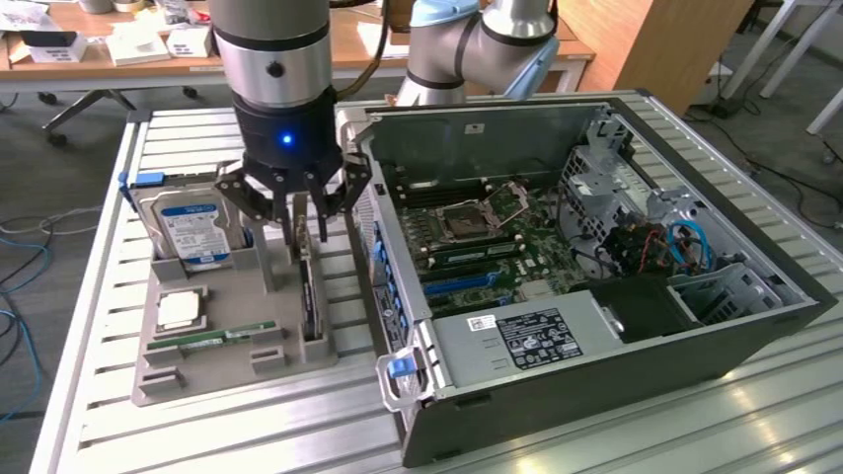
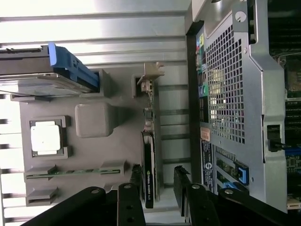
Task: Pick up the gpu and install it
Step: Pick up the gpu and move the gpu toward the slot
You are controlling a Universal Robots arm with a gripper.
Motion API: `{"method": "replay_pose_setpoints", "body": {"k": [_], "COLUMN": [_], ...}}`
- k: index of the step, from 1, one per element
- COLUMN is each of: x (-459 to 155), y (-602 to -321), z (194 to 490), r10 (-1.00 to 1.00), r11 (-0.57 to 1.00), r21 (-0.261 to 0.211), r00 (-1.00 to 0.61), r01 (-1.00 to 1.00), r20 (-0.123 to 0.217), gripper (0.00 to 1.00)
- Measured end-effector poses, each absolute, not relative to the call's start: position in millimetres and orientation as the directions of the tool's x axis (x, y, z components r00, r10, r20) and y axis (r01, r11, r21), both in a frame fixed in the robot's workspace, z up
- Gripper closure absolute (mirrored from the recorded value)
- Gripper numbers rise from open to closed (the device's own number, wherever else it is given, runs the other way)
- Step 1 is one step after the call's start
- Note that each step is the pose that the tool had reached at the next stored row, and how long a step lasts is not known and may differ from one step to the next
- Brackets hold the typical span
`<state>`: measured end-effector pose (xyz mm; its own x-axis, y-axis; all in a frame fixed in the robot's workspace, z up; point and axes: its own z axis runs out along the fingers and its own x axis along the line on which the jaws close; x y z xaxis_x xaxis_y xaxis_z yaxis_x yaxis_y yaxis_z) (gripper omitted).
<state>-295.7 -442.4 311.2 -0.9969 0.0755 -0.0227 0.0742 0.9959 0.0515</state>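
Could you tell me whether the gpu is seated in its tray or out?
In: the gpu stands on edge in the grey tray, the gripper's jaws open astride it.

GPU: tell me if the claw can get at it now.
Probably yes: the open claw hangs over the gpu, which stands on edge in its gray holder, jaws astride it and nothing between.

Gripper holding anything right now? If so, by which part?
Nothing held. The gripper is open, its fingers on either side of the gpu, which stands on edge in the gray tray.
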Motion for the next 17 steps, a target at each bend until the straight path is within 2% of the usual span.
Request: {"method": "replay_pose_setpoints", "body": {"k": [11,13,14,17], "x": [-295.7,-295.7,-295.7,-295.6], "y": [-443.1,-443.1,-443.2,-443.1], "z": [303.0,303.0,303.0,301.0], "r10": [0.075,0.075,0.075,0.075], "r11": [0.996,0.996,0.996,0.996], "r21": [0.051,0.052,0.052,0.052], "r00": [-0.997,-0.997,-0.997,-0.997], "r01": [0.074,0.074,0.074,0.074], "r20": [-0.023,-0.023,-0.023,-0.023], "gripper": [0.59,0.57,0.51,0.51]}}
